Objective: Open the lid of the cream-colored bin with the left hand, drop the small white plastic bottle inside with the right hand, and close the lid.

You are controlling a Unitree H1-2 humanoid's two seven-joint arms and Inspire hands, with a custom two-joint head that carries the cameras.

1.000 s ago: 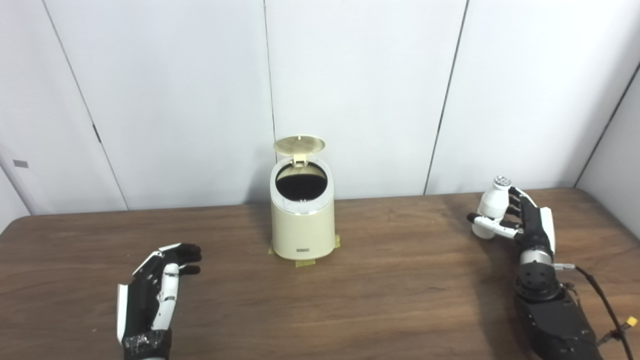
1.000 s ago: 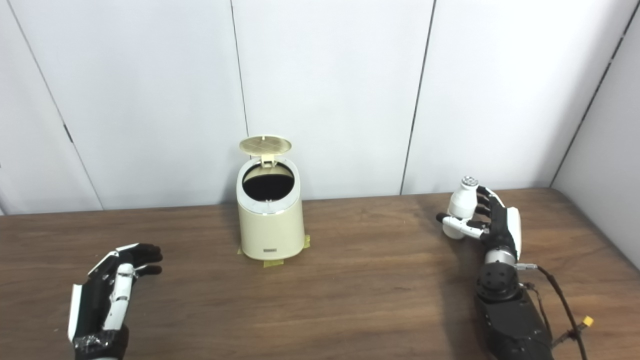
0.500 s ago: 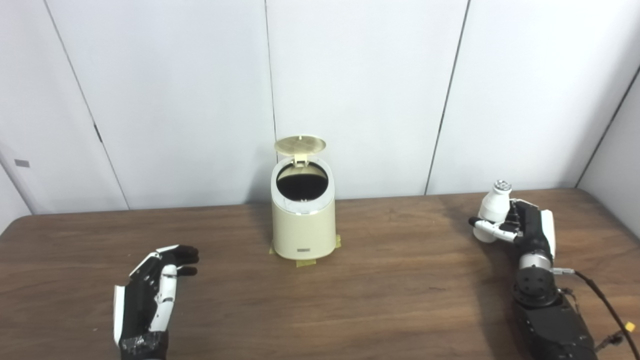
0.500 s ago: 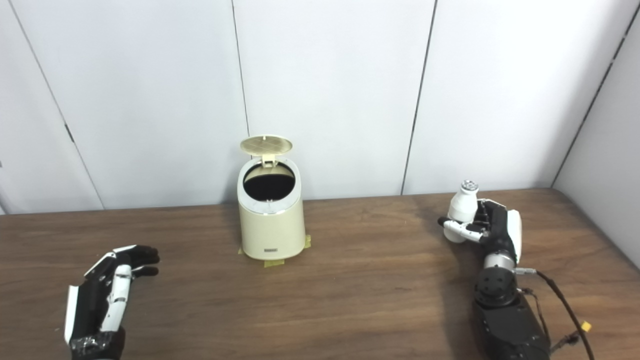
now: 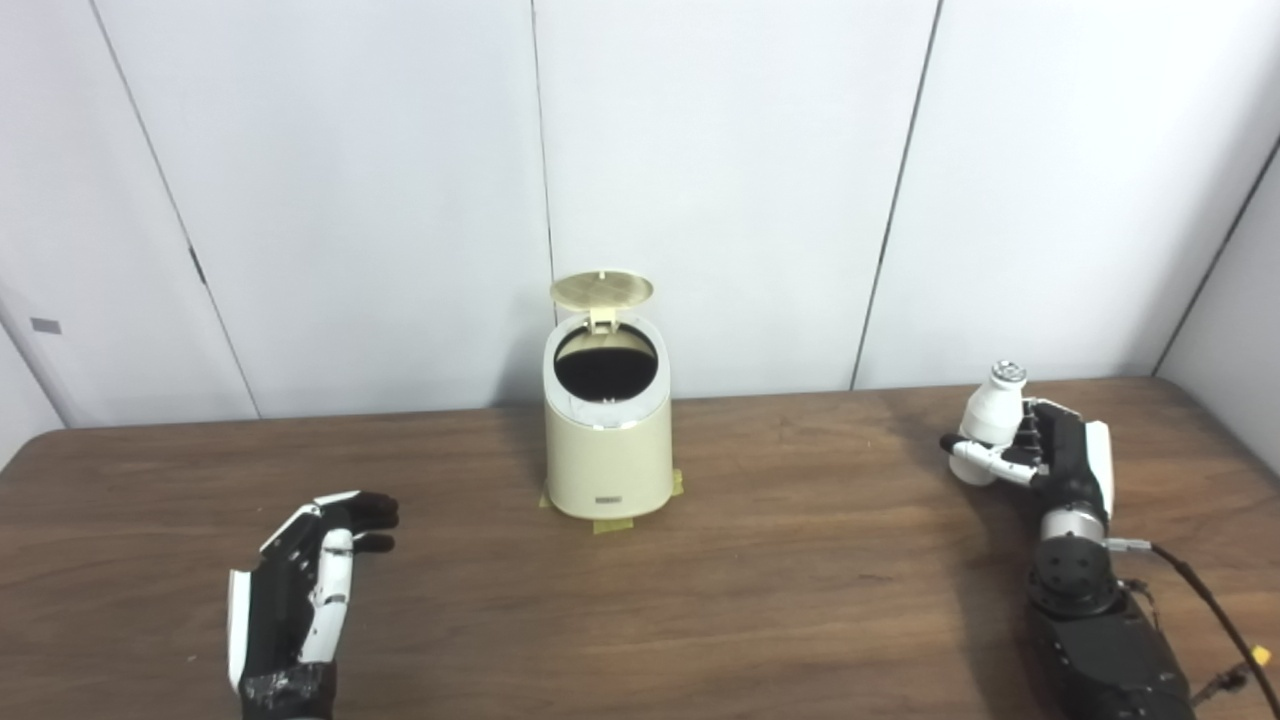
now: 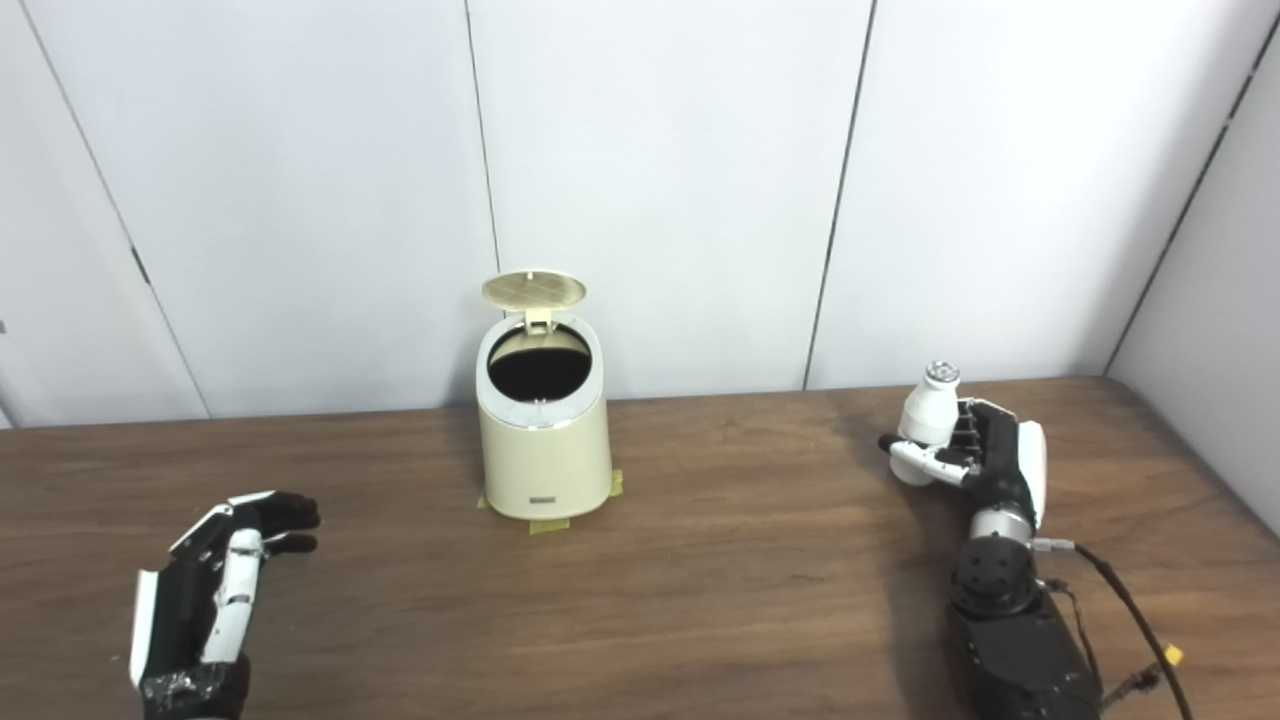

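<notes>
The cream-colored bin (image 5: 608, 450) stands at the table's back middle on yellow tape. Its round lid (image 5: 601, 289) is tipped up and back, showing the dark opening. At the table's right, my right hand (image 5: 1050, 462) is shut on the small white plastic bottle (image 5: 988, 420), which stands upright with its silver cap on top, low over the wood. My left hand (image 5: 300, 590) is raised at the front left, fingers apart and holding nothing, well away from the bin.
The brown wooden table (image 5: 800, 580) runs wall to wall under white panels. A cable (image 5: 1205, 610) trails from my right forearm at the front right.
My right hand's fingers have closed around the bottle. My left hand has stayed where it was. Bin and lid have not moved.
</notes>
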